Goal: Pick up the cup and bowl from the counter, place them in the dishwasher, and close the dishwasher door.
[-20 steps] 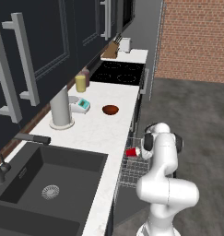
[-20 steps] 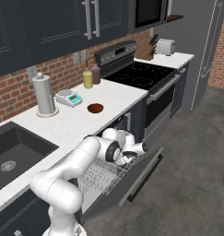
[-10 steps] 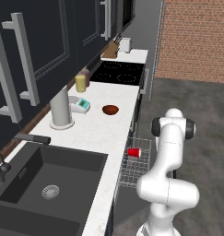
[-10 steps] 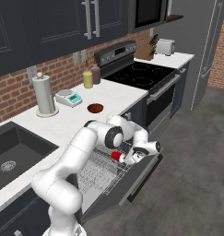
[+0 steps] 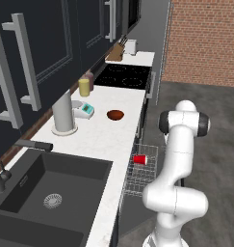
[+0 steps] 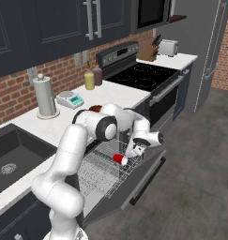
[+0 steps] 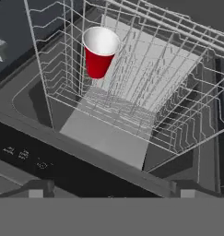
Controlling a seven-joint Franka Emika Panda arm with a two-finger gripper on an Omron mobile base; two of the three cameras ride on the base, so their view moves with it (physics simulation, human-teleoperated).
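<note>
The red cup (image 6: pixel 118 159) lies on its side in the silver wire rack (image 6: pixel 99 173) of the open dishwasher, also seen as the cup (image 5: pixel 139 159) and the cup (image 7: pixel 99 51), white mouth facing the hand. My gripper (image 6: pixel 136 151) hangs open just right of the cup, over the rack's outer end, holding nothing. The dark reddish bowl (image 5: pixel 115 115) rests on the white counter (image 5: pixel 101 140) above the dishwasher; in the right base view the bowl (image 6: pixel 95 108) peeks out behind my arm. The dishwasher door (image 6: pixel 141 180) is only partly folded down.
A tall grey cylinder (image 5: pixel 63 114), a small scale (image 5: pixel 84 109) and a yellow jar (image 5: pixel 84 87) stand at the back of the counter. The black sink (image 5: pixel 46 195) is on the left, the cooktop (image 5: pixel 125 76) beyond the bowl. Open floor lies to the right.
My hand has drawn back from the cup toward the outer edge of the door, and the arm's elbow has risen. The cup stays lying in the rack.
</note>
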